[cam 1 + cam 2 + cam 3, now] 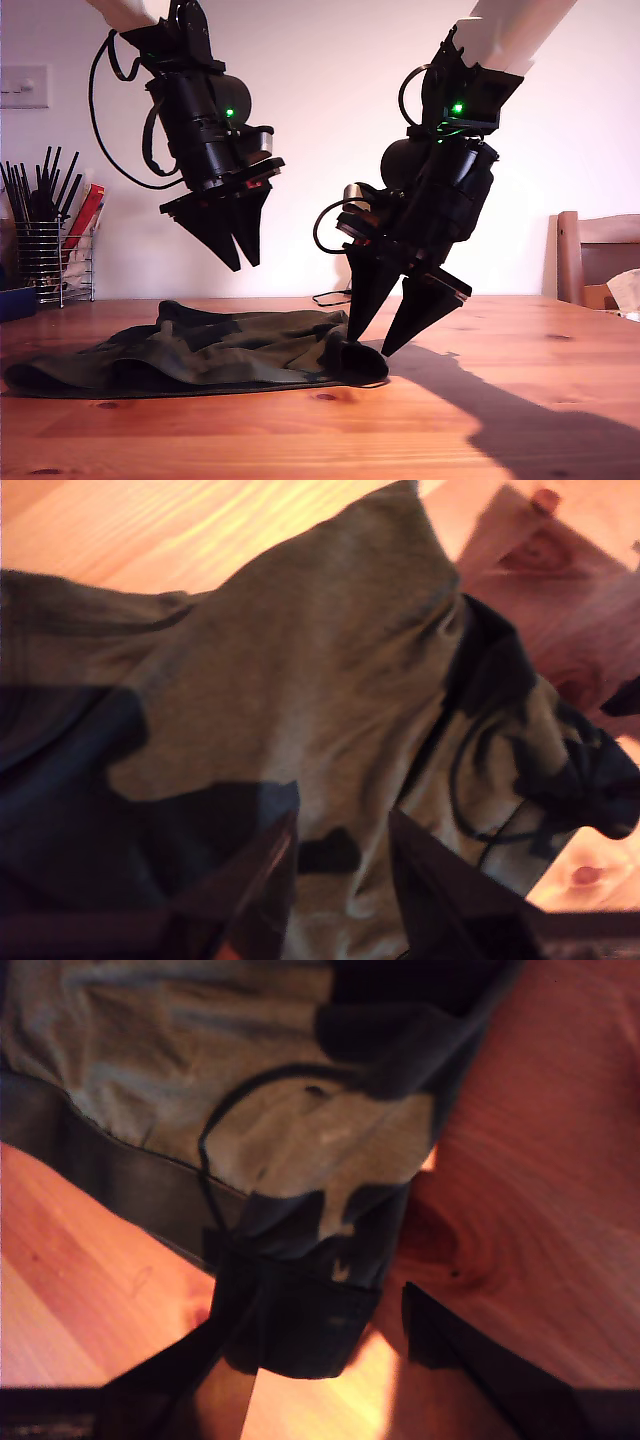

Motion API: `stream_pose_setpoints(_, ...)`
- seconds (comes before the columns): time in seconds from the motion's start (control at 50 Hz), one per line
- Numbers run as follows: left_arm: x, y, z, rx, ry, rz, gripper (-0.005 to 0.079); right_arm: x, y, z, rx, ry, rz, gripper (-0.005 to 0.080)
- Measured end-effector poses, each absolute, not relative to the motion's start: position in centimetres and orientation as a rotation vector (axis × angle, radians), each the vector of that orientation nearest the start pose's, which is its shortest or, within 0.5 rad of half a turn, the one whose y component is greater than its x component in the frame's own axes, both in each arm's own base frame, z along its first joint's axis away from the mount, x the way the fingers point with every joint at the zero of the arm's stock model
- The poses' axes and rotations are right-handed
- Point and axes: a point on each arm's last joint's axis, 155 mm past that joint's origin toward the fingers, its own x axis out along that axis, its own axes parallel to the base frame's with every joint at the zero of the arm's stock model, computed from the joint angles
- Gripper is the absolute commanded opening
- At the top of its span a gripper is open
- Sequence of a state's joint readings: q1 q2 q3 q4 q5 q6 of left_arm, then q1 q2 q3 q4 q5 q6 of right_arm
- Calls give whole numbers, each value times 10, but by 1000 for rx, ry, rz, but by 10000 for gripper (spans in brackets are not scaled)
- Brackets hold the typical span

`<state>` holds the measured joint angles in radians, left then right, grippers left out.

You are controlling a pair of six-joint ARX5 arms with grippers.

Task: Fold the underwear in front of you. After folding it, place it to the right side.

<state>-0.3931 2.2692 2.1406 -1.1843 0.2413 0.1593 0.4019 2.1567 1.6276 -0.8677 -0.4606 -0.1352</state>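
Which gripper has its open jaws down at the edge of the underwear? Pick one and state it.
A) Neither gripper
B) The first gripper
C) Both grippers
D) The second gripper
D: my second gripper has its open jaws at the underwear's edge on the exterior view's right, one finger touching the hem, while my first gripper hangs above the cloth.
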Motion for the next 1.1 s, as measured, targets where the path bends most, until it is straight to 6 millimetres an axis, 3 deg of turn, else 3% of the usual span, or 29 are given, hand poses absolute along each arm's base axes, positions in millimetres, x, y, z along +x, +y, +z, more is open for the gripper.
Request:
stream_pose_setpoints(0.56, 450, -219, 94, 215, 1307, -620, 256, 373, 266, 23, 26, 1403, 865, 411)
stream_pose_setpoints(0.76, 450, -219, 94, 215, 1307, -620, 256, 371, 268, 13, 40, 1423, 874, 397)
stream_pose_setpoints(0.86, 450, -219, 94, 215, 1308, -620, 256, 369, 271, 13, 32, 1426, 879, 320)
stream_pose_setpoints(1.04, 450, -218, 92, 213, 1312, -618, 256, 365, 278, 8, -9, 1425, 879, -19)
stream_pose_setpoints(1.1, 451, -216, 92, 210, 1312, -614, 256, 367, 275, 6, -30, 1424, 861, -11)
